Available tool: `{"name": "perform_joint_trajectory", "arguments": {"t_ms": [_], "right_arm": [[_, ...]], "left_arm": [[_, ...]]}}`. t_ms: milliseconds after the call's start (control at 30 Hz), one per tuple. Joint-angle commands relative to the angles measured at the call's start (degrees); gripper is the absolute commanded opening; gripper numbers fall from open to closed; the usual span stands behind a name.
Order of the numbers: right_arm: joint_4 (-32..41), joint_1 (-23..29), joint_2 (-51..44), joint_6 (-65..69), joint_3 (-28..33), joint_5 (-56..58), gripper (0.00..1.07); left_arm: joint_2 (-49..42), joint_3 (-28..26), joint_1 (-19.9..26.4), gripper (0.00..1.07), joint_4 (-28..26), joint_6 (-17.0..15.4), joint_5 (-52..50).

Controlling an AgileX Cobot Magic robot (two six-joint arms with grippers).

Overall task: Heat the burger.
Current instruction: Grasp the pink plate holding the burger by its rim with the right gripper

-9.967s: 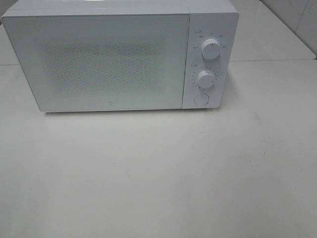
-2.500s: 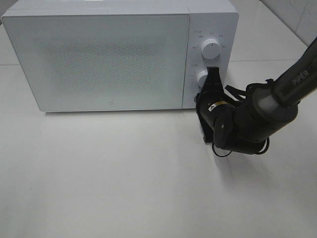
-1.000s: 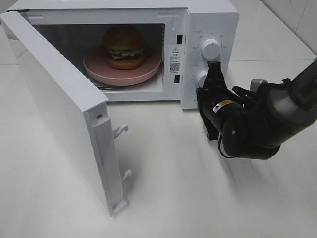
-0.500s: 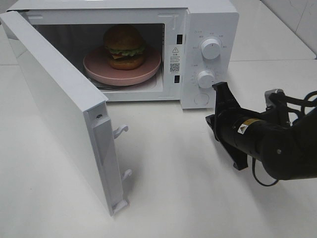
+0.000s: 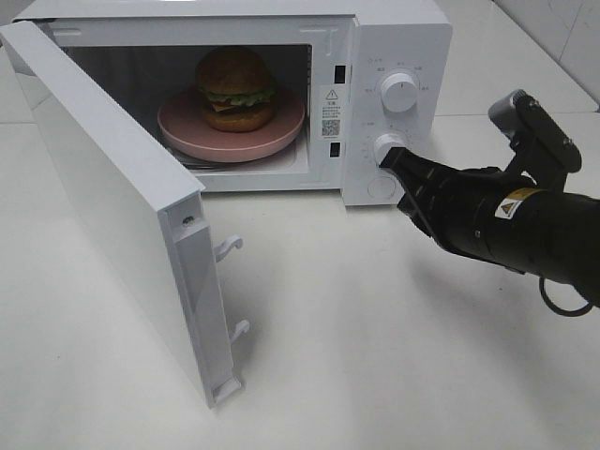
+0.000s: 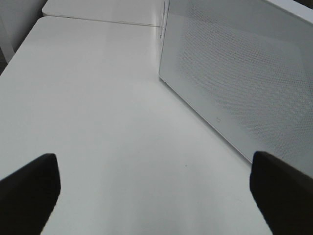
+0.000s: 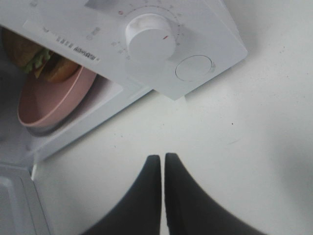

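Observation:
The burger [image 5: 234, 89] sits on a round pink plate [image 5: 281, 127] inside the white microwave [image 5: 398, 37], whose door [image 5: 103, 206] is swung wide open to the left. My right gripper [image 5: 391, 161] is shut and empty, with its tip just in front of the lower knob [image 5: 386, 148]. In the right wrist view the shut fingers [image 7: 162, 164] point at that knob [image 7: 149, 41] and the round button [image 7: 194, 67], with the burger [image 7: 36, 56] and plate [image 7: 54, 95] off to one side. My left gripper [image 6: 152, 159] is open and empty over the table, facing the door's outer face [image 6: 244, 83].
An upper knob [image 5: 399, 92] and a round door button [image 5: 379, 187] are on the control panel. The open door juts far out over the front left of the white table [image 5: 375, 356]. A seam and a tiled wall lie behind the microwave.
The microwave door has gone from closed to wide open, showing the burger. Over the last second my right arm turned in toward the panel and its shut tip rose to the lower knob.

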Motion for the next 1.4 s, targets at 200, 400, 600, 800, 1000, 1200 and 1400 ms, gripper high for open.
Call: {"name": "perform_joint_trajectory", "arguments": {"t_ms": [200,400,600,800,1000,1200,1400], "right_arm": [[-0.69,-0.11,-7.51,-20.05,-0.17,12.83,0.04],[-0.63,-0.11,-10.37,-29.85,-2.46,23.43,0.04],[-0.97,-0.11,-10.66,-43.95,-8.25,36.78,0.04],[-3.27,-0.11,-10.66,-60.33,-12.89,42.23,0.06],[-8.48,-0.11,-10.66,-75.4,-15.58,43.83,0.08],[-13.69,-0.11,-10.66,-91.5,-16.79,43.49,0.1],[-14.27,-0.11,-10.66,-102.16,-16.79,43.72,0.13]], "left_arm": [[-0.63,0.0,0.11,0.98,-0.29,0.17,-0.06],[-0.63,0.0,0.11,0.98,-0.29,0.17,-0.06],[-0.63,0.0,0.11,0.98,-0.29,0.17,-0.06],[-0.63,0.0,0.11,0.98,-0.29,0.17,-0.06],[-0.63,0.0,0.11,0.98,-0.29,0.17,-0.06],[-0.63,0.0,0.11,0.98,-0.29,0.17,-0.06],[-0.63,0.0,0.11,0.98,-0.29,0.17,-0.06]]}}
